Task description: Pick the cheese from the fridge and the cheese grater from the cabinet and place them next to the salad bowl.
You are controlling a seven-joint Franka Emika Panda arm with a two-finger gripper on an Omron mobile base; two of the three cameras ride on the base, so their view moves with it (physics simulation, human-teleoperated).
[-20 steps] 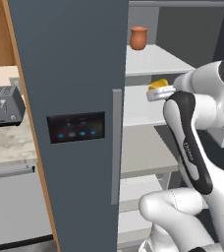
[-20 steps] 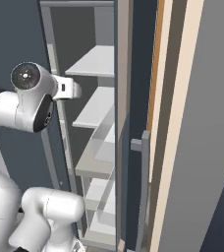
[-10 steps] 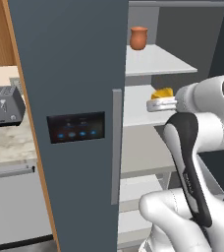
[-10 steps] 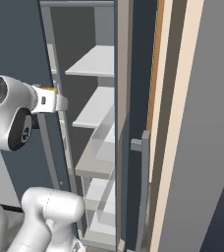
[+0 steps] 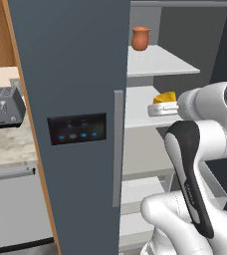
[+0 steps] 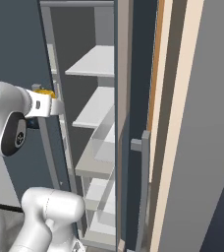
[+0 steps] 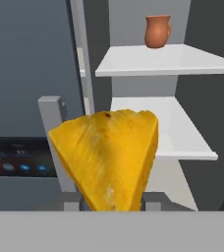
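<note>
My gripper (image 5: 160, 108) is shut on the cheese (image 5: 164, 97), a small yellow-orange wedge held in the air just in front of the fridge's middle white shelf (image 5: 145, 107). In the hand view the cheese (image 7: 109, 157) sits large between the fingers and hides most of them. From the right base view the gripper (image 6: 52, 106) sits at the open fridge's left edge, with a sliver of cheese (image 6: 47, 92) on top. The fridge door (image 5: 70, 99), dark blue-grey with a blue-lit panel (image 5: 77, 128) and grey bar handle (image 5: 117, 149), stands shut on the left.
A terracotta-brown jar (image 5: 140, 38) stands on the upper shelf (image 7: 158, 61). A dark toaster (image 5: 3, 107) sits on the stone counter at the left. A light wooden panel (image 6: 182, 123) runs beside the fridge on the right.
The gripper has drawn the cheese back and down, out from the fridge shelf toward the robot. The arm's elbow has swung lower. The jar has not moved.
</note>
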